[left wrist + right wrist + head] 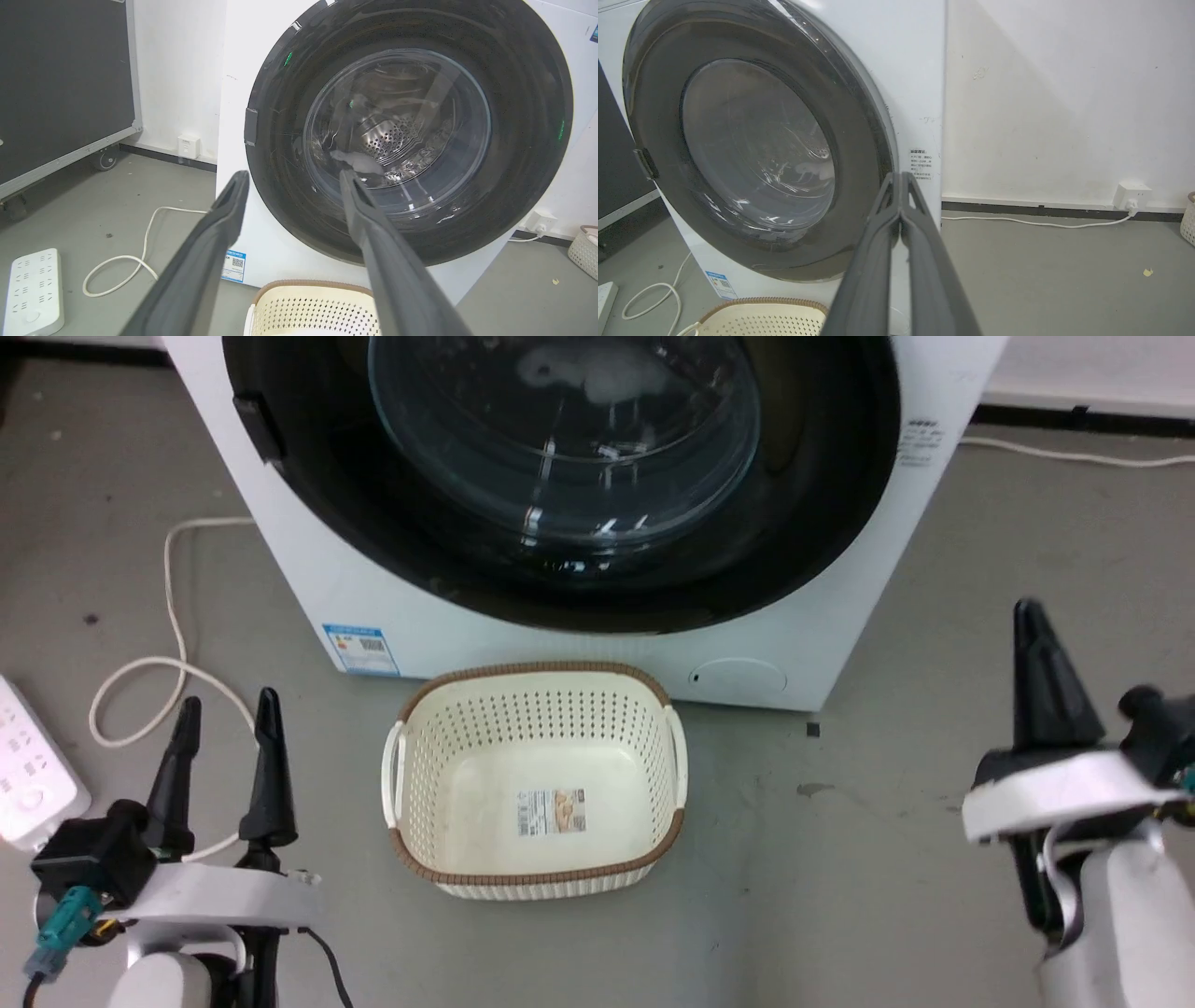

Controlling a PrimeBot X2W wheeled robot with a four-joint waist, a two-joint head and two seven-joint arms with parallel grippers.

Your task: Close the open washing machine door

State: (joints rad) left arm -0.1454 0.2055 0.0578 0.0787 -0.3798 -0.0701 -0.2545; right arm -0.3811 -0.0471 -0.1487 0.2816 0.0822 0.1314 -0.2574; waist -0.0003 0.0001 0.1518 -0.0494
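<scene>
The round, shiny black washing machine door [560,467] is sitting flat against the white washing machine [523,639], facing the robot, just behind the basket [523,709]. The left gripper [229,700] is hanging wide apart, empty. The right gripper [1027,611] is pinching tight on nothing.

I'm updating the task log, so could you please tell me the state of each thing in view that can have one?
washing machine door: flush against the washing machine, looks shut; latching cannot be told.
left gripper: fingers apart, open, holding nothing.
right gripper: fingers together, shut, holding nothing.
basket: upright, empty but for a label.
wall socket: a plug is in it.
</scene>
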